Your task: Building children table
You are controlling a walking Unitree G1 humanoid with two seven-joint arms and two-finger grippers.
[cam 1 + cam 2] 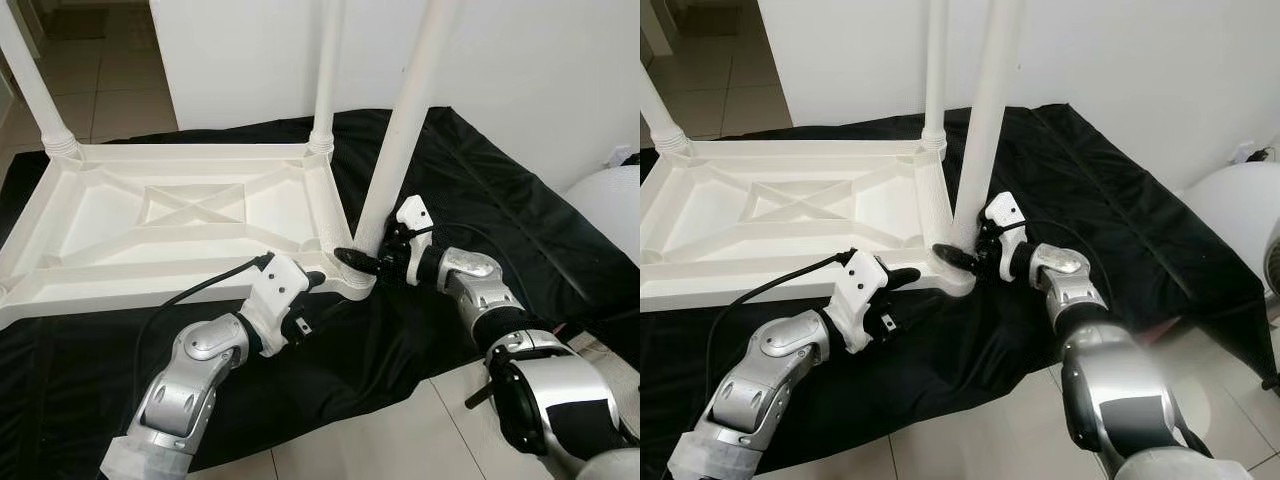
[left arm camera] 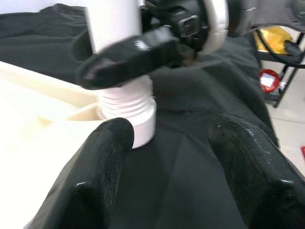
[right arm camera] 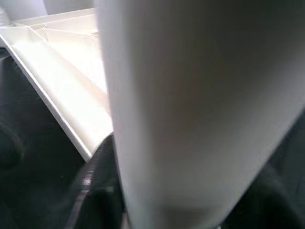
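Nearest to the robot, the left gripper [image 1: 318,283] is hovering low over the black cloth [image 1: 500,200], just beside the near corner of the table top [image 1: 120,215], and its two black fingers [image 2: 102,157] are standing apart with nothing between them; in the left wrist view they are pointing at the ribbed collar of the near leg [image 1: 400,140]. A little further, the right gripper [image 1: 362,262] is closing around this near leg right above its socket [image 2: 127,112], with one finger on each side of the white tube, so it is clamped on the leg. The leg is leaning a little, not standing straight like the others, so I judge that it is being seated or turned in the socket and is not yet fully fixed. The table top is lying upside down on the cloth, its ribs facing up. Further away, a second leg [image 1: 325,70] is standing upright in the far corner on the right, and a third leg [image 1: 30,85] is rising from the far left corner; both seem already mounted. The near left corner of the table top is going out of the picture, so I cannot tell whether a fourth leg is there. As I judge it, at least two legs are done, one is in work, and turning the table on its feet is left.
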